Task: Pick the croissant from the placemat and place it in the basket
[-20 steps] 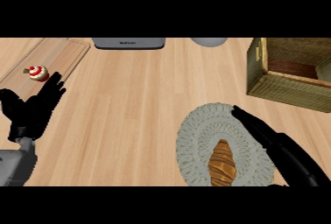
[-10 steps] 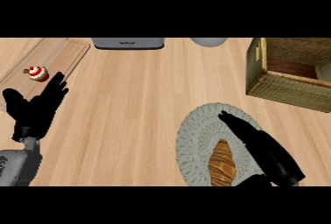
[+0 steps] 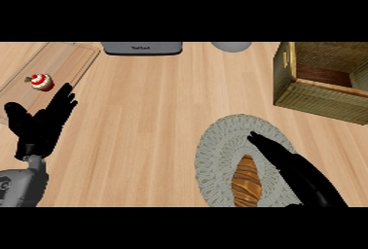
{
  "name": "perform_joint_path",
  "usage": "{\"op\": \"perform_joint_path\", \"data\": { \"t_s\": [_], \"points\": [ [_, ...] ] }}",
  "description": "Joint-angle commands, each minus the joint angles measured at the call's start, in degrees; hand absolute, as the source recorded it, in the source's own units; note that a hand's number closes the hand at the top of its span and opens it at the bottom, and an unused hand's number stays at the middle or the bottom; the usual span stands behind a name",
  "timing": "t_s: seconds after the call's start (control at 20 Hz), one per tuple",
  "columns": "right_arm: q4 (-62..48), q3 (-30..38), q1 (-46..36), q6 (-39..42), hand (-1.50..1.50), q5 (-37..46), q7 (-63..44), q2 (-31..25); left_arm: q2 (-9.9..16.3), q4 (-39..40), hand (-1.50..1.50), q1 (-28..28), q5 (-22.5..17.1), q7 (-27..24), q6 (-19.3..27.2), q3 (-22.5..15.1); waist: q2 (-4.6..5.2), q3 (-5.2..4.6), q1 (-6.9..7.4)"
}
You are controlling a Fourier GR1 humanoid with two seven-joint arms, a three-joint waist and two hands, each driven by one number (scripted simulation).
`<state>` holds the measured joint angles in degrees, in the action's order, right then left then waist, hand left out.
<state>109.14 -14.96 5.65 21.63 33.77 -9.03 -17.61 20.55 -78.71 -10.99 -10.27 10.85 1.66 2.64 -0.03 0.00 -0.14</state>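
Moving lower, right hand lies flat and open just right of one brown ridged croissant on one round woven placemat; left hand rests open

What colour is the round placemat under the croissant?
Pale grey-green, woven placemat; seen in the head view.

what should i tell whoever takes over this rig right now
Right hand: open, fingers straight, over the placemat just right of the croissant, holding nothing.
Left hand: open, resting at the view's left.
Croissant lies on the placemat, not yet grasped. Basket stands at the far right, nothing seen in it.
Done: nothing picked.
Left: grasp the croissant, carry it to the basket, release.
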Motion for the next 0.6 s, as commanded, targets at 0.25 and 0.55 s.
{"op": "perform_joint_path", "data": {
  "t_s": [0.25,0.55],
  "points": [
    [-0.99,-1.18,4.57,-0.71,-1.50,2.81,8.17,1.19,-1.49,-1.75,0.00,-1.34,1.56,2.79,-0.85,2.56,-0.03,0.01,0.01],
    [-2.39,-3.15,3.39,-1.60,-1.50,7.97,5.37,3.58,-2.59,4.71,0.00,-3.52,3.65,-0.77,-2.42,4.22,0.04,-0.01,-0.11]
  ]
}}
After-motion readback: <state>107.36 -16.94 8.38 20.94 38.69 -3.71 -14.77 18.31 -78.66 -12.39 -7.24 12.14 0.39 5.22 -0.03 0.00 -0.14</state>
